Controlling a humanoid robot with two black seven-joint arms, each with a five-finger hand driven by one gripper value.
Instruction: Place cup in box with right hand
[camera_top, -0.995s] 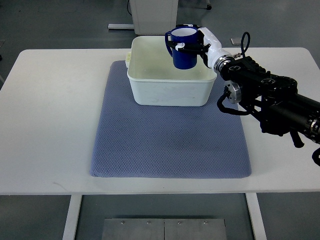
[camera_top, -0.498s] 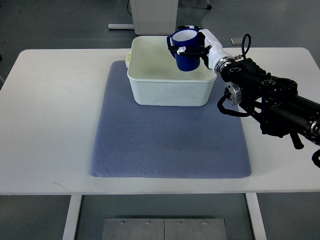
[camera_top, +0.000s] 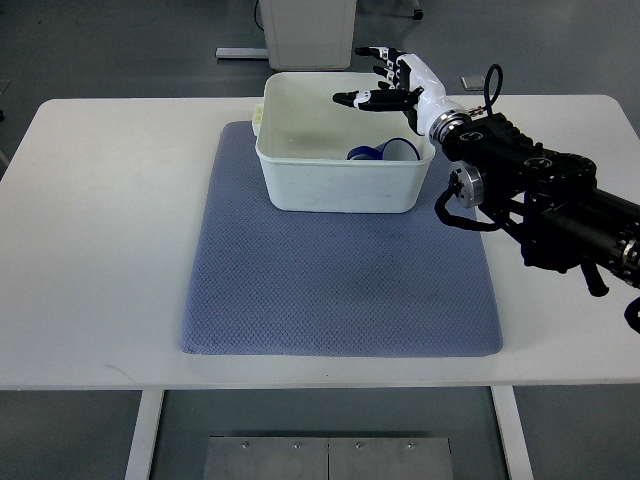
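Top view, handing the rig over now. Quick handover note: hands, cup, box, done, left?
Right hand: open, fingers spread, holding nothing, above the far right corner of the box. Left hand: not in view.
Cup: blue, down inside the box at its right side; only its rim and upper part show over the near wall, so I cannot tell if it stands upright or leans.
Box: on the grey-blue mat, at its far edge.
Done: cup is in the box and released.
Left: pull the right arm back clear of the box.
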